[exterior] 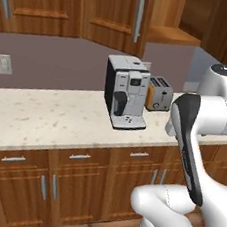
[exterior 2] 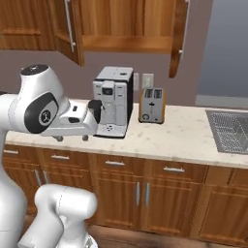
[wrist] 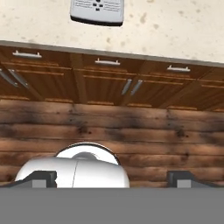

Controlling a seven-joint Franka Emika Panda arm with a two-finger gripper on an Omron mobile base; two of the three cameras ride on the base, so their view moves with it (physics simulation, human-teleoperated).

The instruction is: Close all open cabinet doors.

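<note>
Two cabinet doors point(exterior 2: 65, 29) point(exterior 2: 178, 36) hang swung open above the coffee machine point(exterior 2: 113, 100), one to each side of it. The gripper point(exterior 2: 72, 137) hovers high over the floor in front of the counter, its fingers point(wrist: 41, 178) apparently spread wide, holding nothing.

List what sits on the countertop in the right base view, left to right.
Coffee machine → toaster → sink basin at the far right, all on or in the speckled countertop.
</note>
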